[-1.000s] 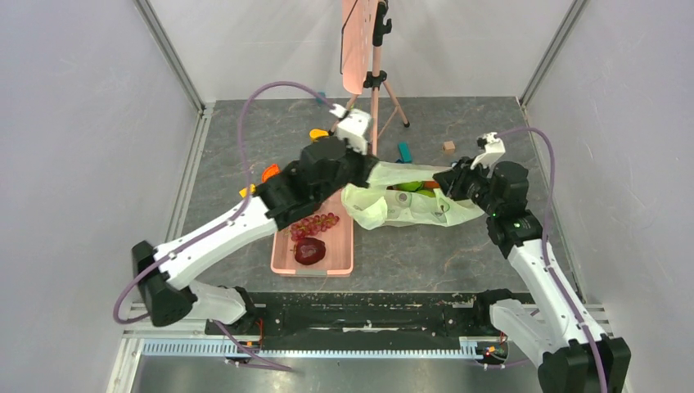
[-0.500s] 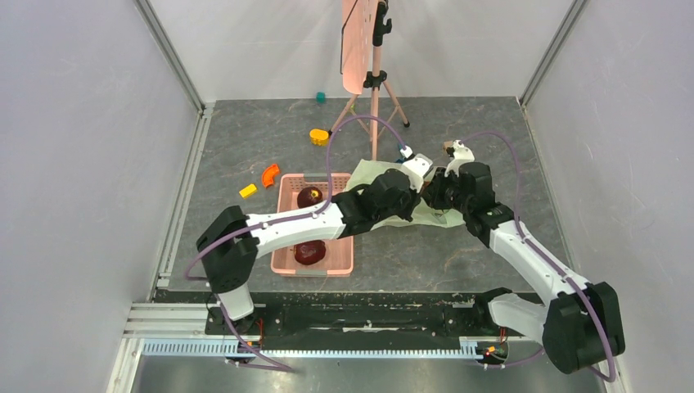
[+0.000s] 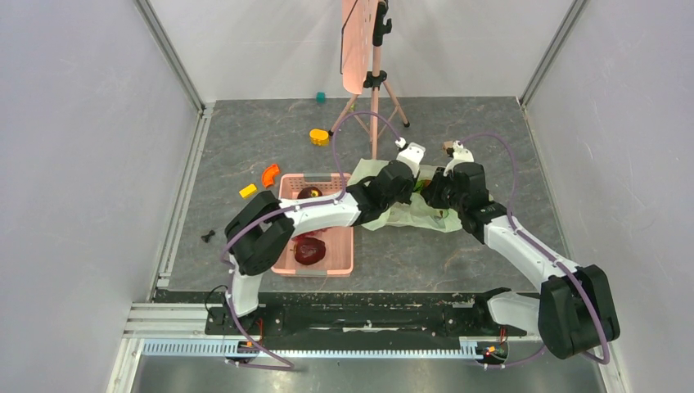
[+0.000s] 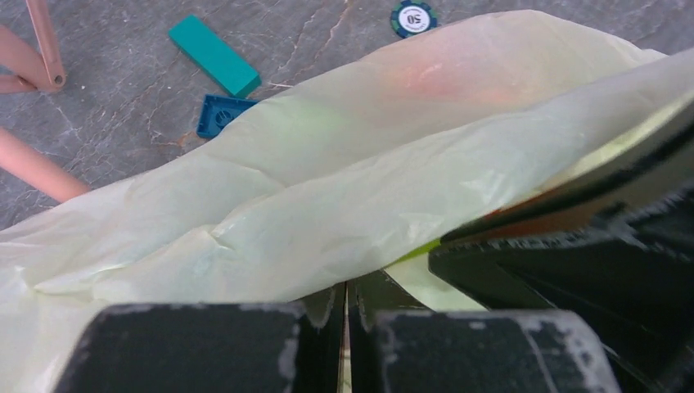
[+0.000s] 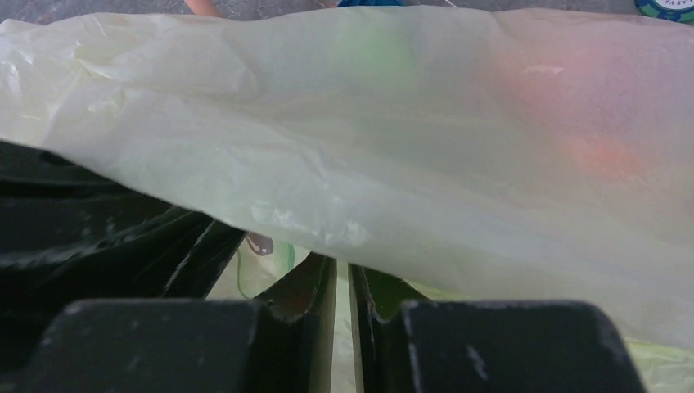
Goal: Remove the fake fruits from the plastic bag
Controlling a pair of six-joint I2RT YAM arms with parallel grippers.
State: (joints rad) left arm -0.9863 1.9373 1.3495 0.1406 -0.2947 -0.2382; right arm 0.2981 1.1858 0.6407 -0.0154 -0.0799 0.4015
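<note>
Plastic bag [image 3: 412, 216] lies a little right of the table's [image 3: 245, 131] middle, its left end just beside the right rim of the pink basket [image 3: 340, 260], with the tripod's [image 3: 375, 106] feet toward the far edge. The film is pale green, thin, crinkled and see-through. The fake fruits [image 5: 601, 151] are inside and show both as blurred patches through the skin and directly through the bag's open mouth, one green and one orange-red; no fruit lies out on the table that I can make out. Left gripper [image 4: 344, 323] is closed, with a fold of bag film running down into the slit between its fingers. Right gripper [image 5: 342, 323] is all but closed, with a pale strip of film caught between the pads; I read both as pinching the bag. The two pinch points sit close together over the bag's upper side, the right arm's dark fingers right beside the left's. Step in hand, as judged: getting hold of the bag, fruit removal not yet begun. Next move likely calls for drawing the pinches apart or lifting to widen the mouth — gently, since film this thin could slip or tear. The opening shows between the grippers.
</note>
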